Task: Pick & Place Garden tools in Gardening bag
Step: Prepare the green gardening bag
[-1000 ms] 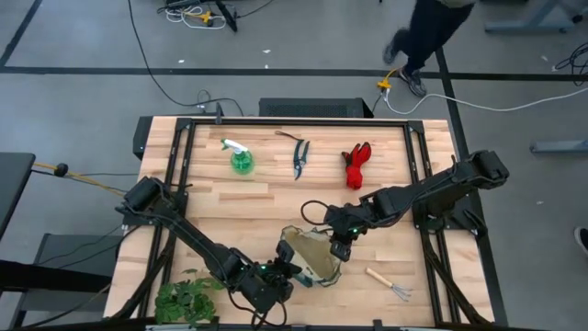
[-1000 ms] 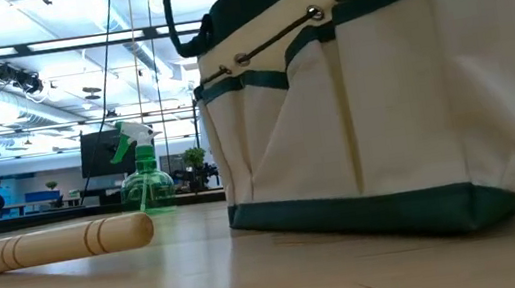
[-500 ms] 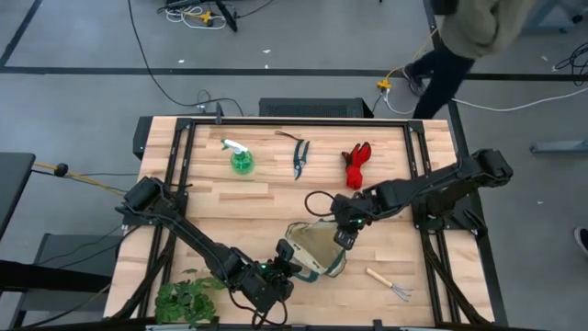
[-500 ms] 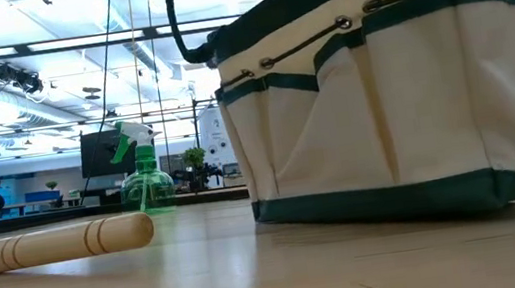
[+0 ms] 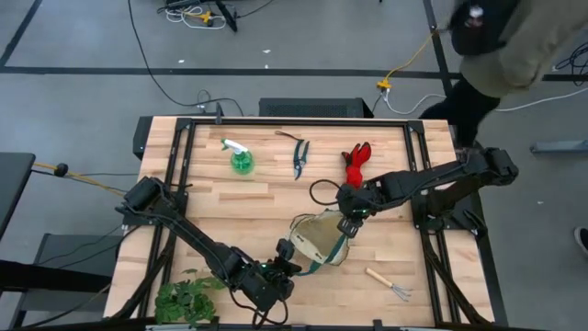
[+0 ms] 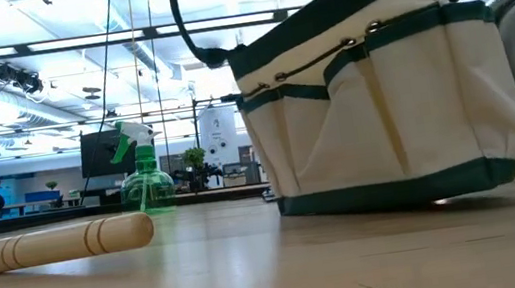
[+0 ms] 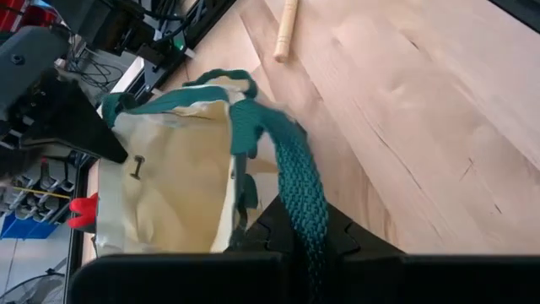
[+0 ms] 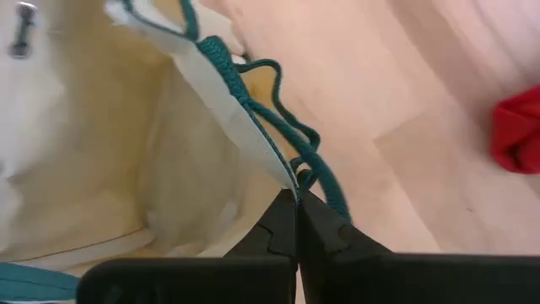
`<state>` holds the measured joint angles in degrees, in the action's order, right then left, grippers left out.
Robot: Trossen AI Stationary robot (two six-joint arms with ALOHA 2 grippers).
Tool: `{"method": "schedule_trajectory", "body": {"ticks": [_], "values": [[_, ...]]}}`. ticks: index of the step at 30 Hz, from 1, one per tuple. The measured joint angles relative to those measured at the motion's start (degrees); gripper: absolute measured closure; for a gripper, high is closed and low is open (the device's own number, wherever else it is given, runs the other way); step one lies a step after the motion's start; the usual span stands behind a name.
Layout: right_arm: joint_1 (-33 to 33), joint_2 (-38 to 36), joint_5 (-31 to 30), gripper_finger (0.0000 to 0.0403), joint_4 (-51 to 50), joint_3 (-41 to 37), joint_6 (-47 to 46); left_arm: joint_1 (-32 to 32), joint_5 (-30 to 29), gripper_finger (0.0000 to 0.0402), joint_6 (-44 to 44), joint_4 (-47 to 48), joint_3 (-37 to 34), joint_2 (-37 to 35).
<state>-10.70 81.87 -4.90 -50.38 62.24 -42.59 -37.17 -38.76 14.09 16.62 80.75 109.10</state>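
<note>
The cream and dark green gardening bag (image 5: 319, 241) stands on the table's near middle, its mouth stretched between my two grippers; it also shows in the low view (image 6: 384, 111). My left gripper (image 5: 281, 268) is shut on its green loop handle at the near side. My right gripper (image 5: 347, 222) is shut on its far rim. The green spray bottle (image 5: 241, 159), dark shears (image 5: 299, 158) and red gloves (image 5: 356, 164) lie along the far side. One wooden-handled rake (image 5: 389, 282) lies near the front right. My left gripper pinches the bag's green woven loop handle (image 7: 304, 215) between its two fingers. It comes slanting down from the table's near-left side. The strap runs from the fingers to the bag's rim, drawn fairly straight. My right gripper pinches the bag's top rim (image 8: 287, 181) at its green-corded edge between its two fingers. It comes at the rim from the far right. The cream wall is pulled out toward the fingers, and the bag's base (image 6: 395, 190) stays on the table.
A leafy plant bunch (image 5: 186, 299) lies at the near left corner. A person (image 5: 501, 41) walks past the table's far right corner. Black rails (image 5: 177, 156) frame the wooden top. Bare wood lies left of the bag.
My right gripper has gone toward the table's far right with the bag's rim. The bag has slid along the table after it, and its mouth has been drawn longer. My left gripper has kept hold of the handle and stayed nearly in place. The person has walked rightward.
</note>
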Motion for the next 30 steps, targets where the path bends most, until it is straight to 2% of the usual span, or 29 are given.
{"method": "schedule_trajectory", "body": {"ticks": [16, 30], "values": [[2.09, 0.0, -1.98, 0.0403, -4.86, 0.0, 0.58, 0.02, 1.38, 0.0388, -1.51, 1.34, 0.0, 0.0], [2.25, -0.11, -0.08, 0.0396, -1.58, 0.0, 3.01, 0.37, -1.34, 0.0388, -1.31, 0.35, 0.0, 0.0]]}}
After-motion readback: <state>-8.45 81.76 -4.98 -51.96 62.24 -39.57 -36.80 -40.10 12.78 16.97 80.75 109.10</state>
